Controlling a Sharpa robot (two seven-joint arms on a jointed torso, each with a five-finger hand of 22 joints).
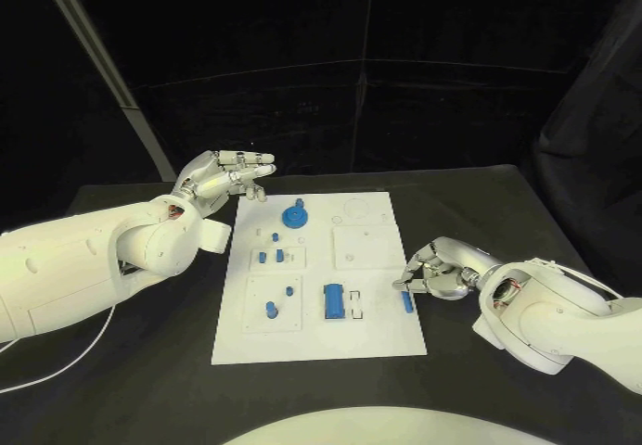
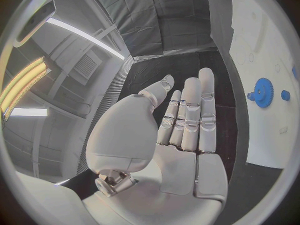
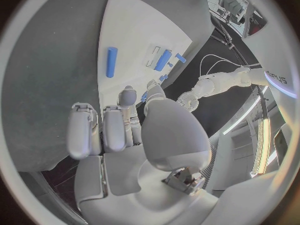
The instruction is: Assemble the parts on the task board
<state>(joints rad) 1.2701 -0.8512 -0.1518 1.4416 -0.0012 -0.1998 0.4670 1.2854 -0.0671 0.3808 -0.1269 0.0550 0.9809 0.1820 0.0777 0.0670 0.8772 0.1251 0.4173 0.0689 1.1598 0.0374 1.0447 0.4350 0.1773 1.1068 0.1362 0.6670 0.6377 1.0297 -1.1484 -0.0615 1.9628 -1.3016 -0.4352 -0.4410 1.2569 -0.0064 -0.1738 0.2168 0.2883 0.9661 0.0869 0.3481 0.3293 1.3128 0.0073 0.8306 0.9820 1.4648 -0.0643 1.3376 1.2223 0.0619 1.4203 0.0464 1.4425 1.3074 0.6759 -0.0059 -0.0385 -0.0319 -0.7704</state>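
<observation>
Task board (image 1: 378, 334): white plate lying flat mid-desk, long side running away from the robot.
Parts on it: blue gear (image 1: 294, 216) at the far end; blue block (image 1: 332, 301) near the middle; small blue bar (image 1: 406, 300) at the board's right edge.
Right robot hand (image 1: 430, 271): fingers curled down well above the bar, not holding it.
Left robot hand (image 1: 224, 173): raised off the board's far left corner, fingers straight, holding nothing.
Desk (image 1: 134, 371): black.
Writing: none legible.
</observation>
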